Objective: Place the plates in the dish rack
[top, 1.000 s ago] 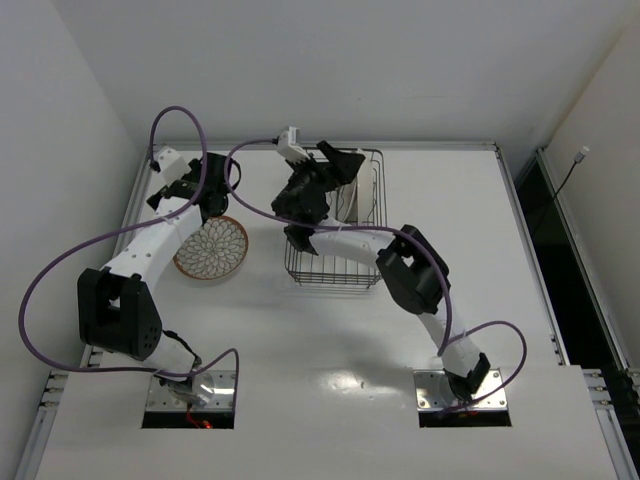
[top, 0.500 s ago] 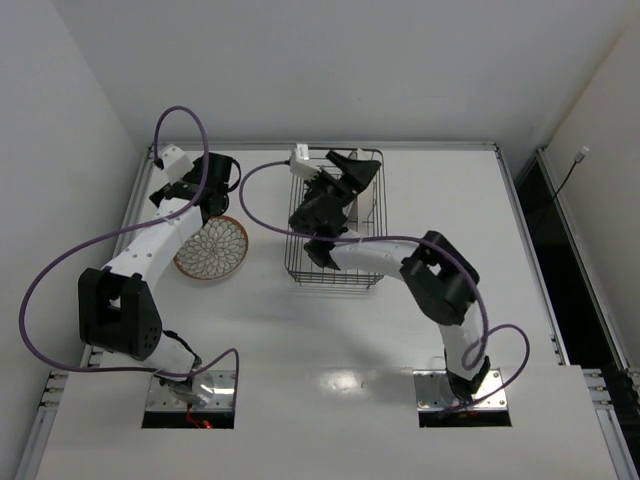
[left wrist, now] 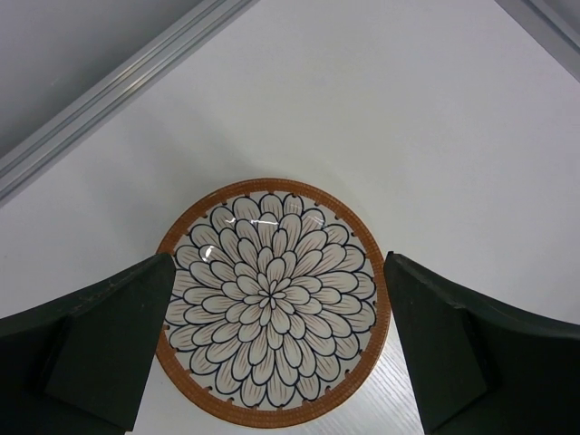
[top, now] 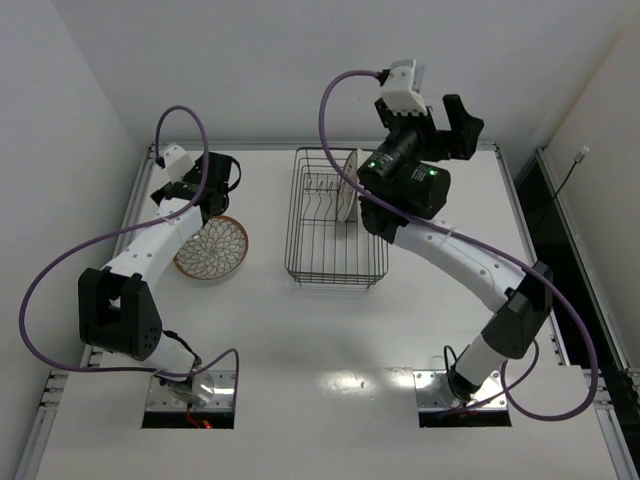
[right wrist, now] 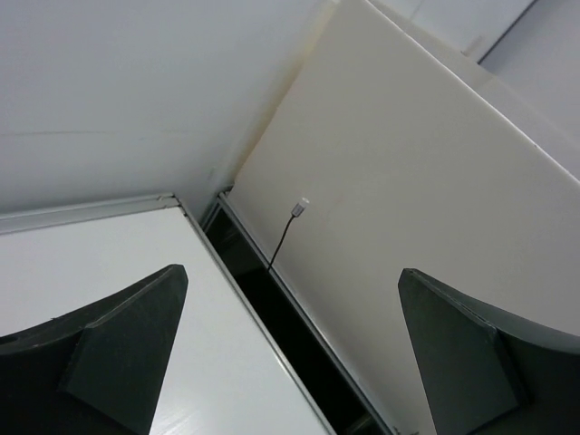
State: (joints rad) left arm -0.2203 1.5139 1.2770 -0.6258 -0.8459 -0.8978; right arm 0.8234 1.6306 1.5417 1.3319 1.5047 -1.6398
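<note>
Plates visible, two: flat plate (top: 211, 247) by the table's (top: 300, 340) left edge, upright plate (top: 350, 188) in the one dish rack (top: 330, 275); left gripper (left wrist: 276, 263) and right gripper (right wrist: 290, 272) (both empty) gape wide.

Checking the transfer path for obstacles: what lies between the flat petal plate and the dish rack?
Nothing stands there. The top view shows only bare white table between the petal plate and the dish rack.

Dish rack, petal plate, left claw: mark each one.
dish rack (top: 335, 272), top external view, near wire wall.
petal plate (left wrist: 272, 299), left wrist view, centre of the flower pattern.
left claw (left wrist: 279, 272), left wrist view, open gap midway between its fingertips.
</note>
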